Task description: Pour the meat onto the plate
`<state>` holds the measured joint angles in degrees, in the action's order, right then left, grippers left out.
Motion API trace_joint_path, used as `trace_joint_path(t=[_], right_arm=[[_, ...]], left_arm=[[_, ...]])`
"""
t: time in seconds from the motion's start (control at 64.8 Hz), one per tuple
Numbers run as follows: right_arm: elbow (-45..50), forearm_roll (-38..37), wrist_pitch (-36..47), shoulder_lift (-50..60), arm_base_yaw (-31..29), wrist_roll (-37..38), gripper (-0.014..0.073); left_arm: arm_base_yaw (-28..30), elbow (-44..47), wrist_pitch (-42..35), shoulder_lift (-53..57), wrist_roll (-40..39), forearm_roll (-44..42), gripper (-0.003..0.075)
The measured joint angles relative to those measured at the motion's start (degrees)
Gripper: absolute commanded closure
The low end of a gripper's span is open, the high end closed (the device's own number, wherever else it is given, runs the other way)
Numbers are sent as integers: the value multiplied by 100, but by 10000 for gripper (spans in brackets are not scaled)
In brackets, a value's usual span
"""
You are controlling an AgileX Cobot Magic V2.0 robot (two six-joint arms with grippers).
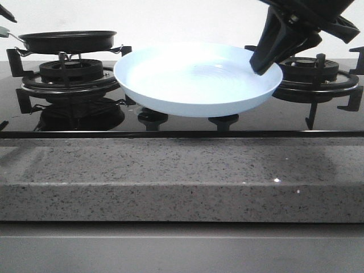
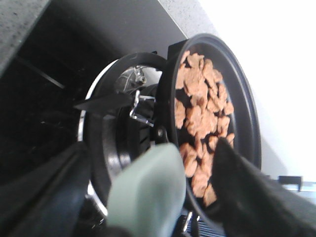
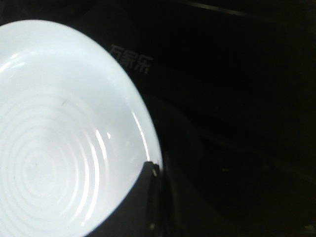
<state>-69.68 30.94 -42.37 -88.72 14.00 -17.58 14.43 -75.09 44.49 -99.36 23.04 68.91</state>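
A grey speckled stone counter [image 1: 170, 176] runs across the front, its near edge a thick slab; set into it behind is a glossy black glass hob [image 1: 267, 122]; on the hob's left end sits a burner with black pan supports [image 1: 65, 77], carrying a black frying pan [image 1: 67, 40]; at the right end stands a second burner [image 1: 318, 74] with its own black supports; two round black knobs [image 1: 152, 118] sit along the hob's front edge near the middle.

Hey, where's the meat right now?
In the left wrist view the meat lies inside the black pan, which sits on the stove's left burner, left of the plate.
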Motion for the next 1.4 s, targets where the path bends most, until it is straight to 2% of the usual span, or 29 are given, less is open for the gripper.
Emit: trace_joint_path(t=[0.278, 0.679, 0.926, 1.173, 1.404], right_arm=[[0, 0, 0, 0, 0, -12, 664], [0, 0, 0, 0, 0, -12, 664], [0, 0, 0, 0, 0, -12, 664], [0, 0, 0, 0, 0, -12, 664], [0, 0, 0, 0, 0, -12, 664]], left_arm=[[0, -12, 120, -167, 310, 709, 430], [0, -50, 226, -167, 378, 930, 741], [3, -50, 384, 55, 582, 880, 741], [-73, 27, 478, 839, 799, 670, 741], [-661, 476, 319, 1715, 1157, 670, 741]])
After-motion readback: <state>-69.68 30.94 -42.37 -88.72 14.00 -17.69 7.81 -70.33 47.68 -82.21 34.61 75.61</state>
